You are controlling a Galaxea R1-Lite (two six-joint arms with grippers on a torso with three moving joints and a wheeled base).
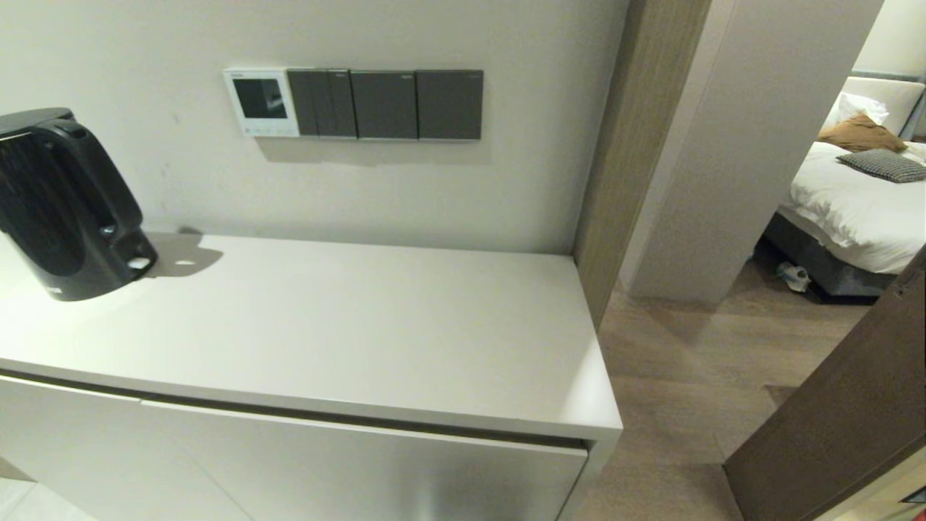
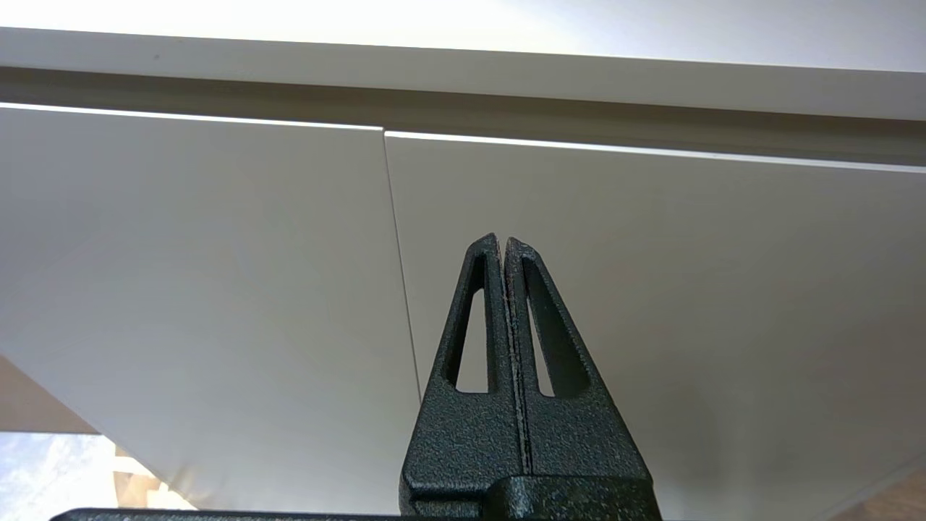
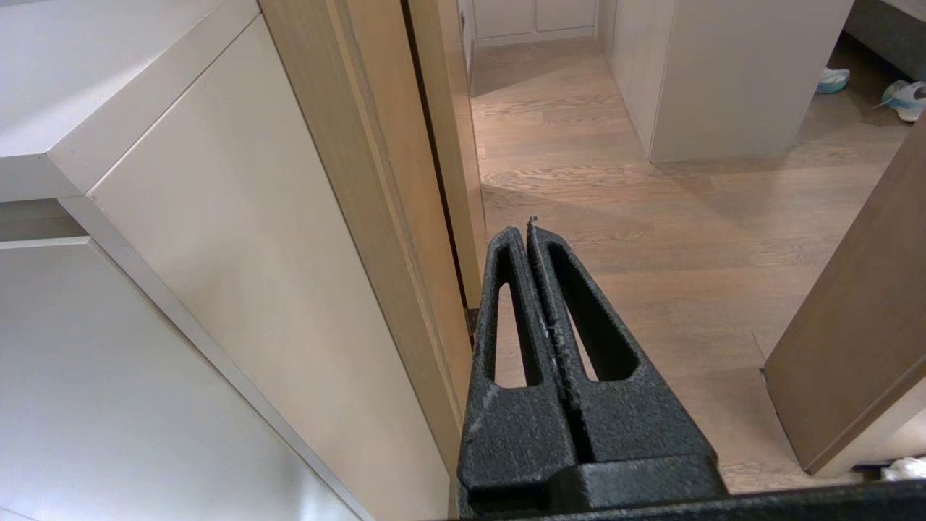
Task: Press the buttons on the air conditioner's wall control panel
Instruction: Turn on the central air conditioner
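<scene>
The wall control panel [image 1: 261, 102] is a small white square with a dark screen, on the wall above the cabinet, at the left end of a row of plates. Its row of tiny pale buttons [image 1: 266, 132] runs along its lower edge. Neither arm shows in the head view. My left gripper [image 2: 503, 241] is shut and empty, low in front of the cabinet doors [image 2: 217, 289]. My right gripper [image 3: 524, 230] is shut and empty, low beside the cabinet's right end, over the wooden floor.
Three dark grey switch plates [image 1: 383, 104] sit right of the panel. A black kettle [image 1: 61, 202] stands on the white cabinet top [image 1: 347, 325] at the left. A wooden door frame [image 1: 622, 145] borders the wall on the right; a brown door [image 1: 839, 427] stands open.
</scene>
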